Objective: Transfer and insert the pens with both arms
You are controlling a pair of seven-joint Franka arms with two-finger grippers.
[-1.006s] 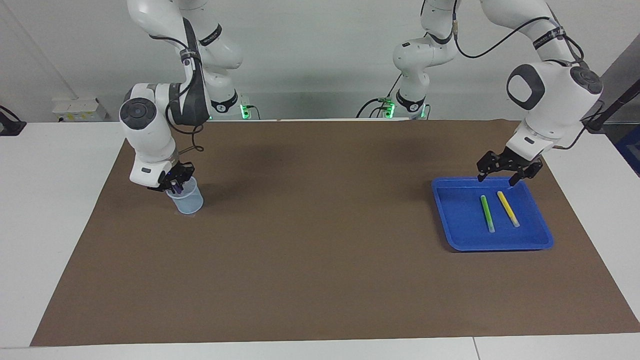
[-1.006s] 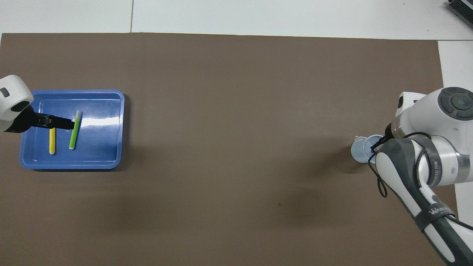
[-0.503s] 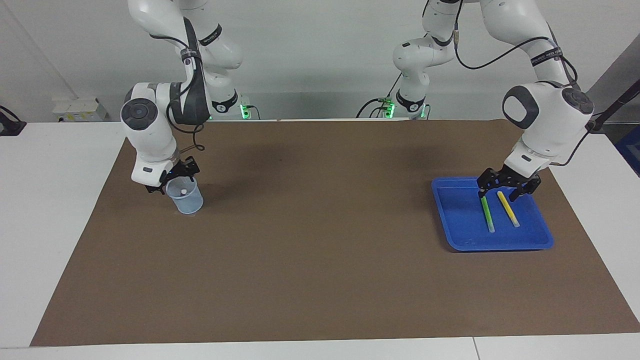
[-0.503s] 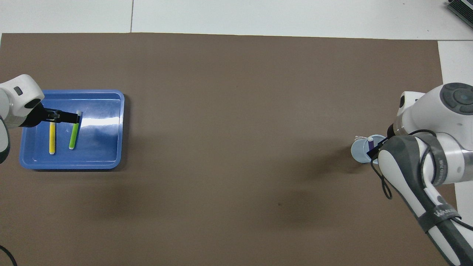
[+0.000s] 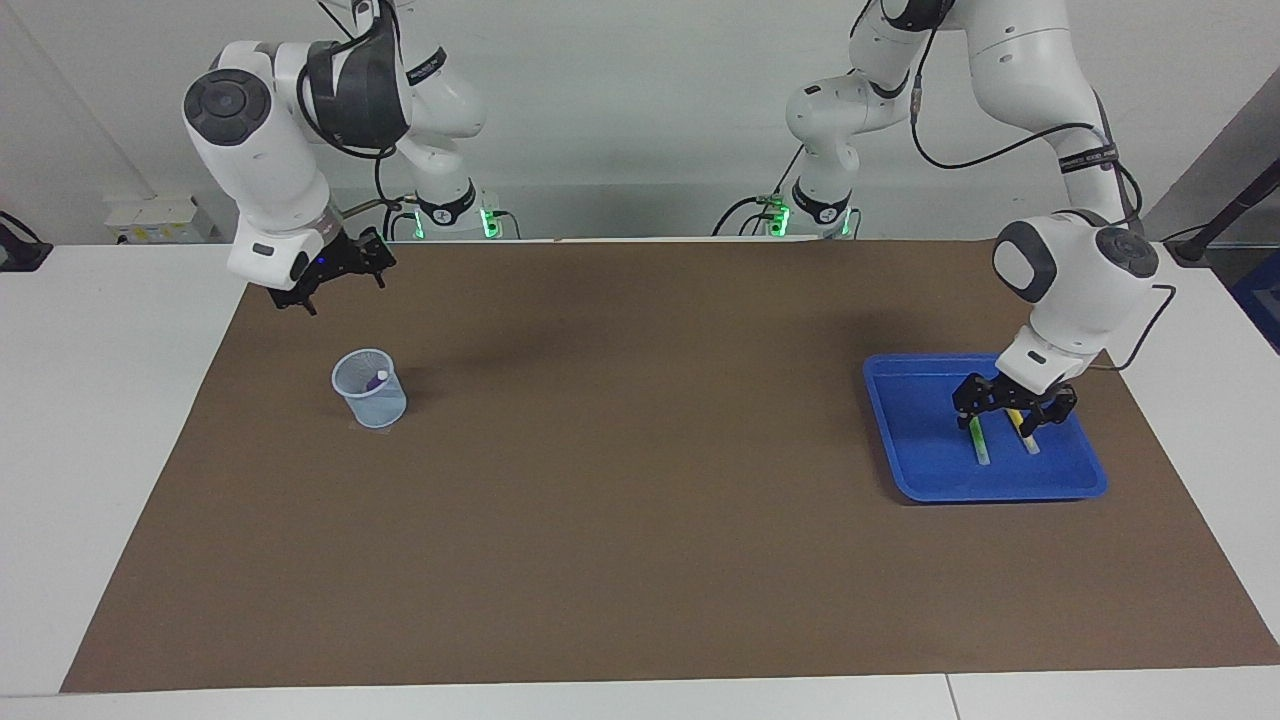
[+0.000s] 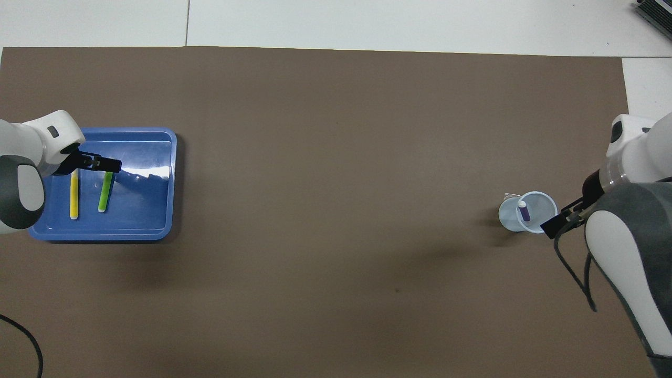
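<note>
The purple pen [image 5: 376, 380] stands in a clear plastic cup [image 5: 372, 405] toward the right arm's end of the table; both also show in the overhead view, pen [image 6: 523, 211] and cup [image 6: 506, 218]. My right gripper [image 5: 338, 285] [image 6: 564, 220] is open and empty, raised above the mat beside the cup. The green pen [image 5: 981, 448] and yellow pen [image 5: 1029, 442] lie side by side in a blue tray [image 5: 900, 480]. My left gripper [image 5: 1012, 412] is open and still above the tray, over these two pens [image 6: 100, 164]; I cannot tell which one it straddles.
A brown mat [image 5: 640, 520] covers most of the white table. The tray [image 6: 152, 220] sits near the mat's edge at the left arm's end. A black cable [image 6: 29, 338] loops by the left arm's base.
My right gripper opened, left the purple pen in the cup and rose up and away from it. My left gripper came down toward the tray over the green and yellow pens.
</note>
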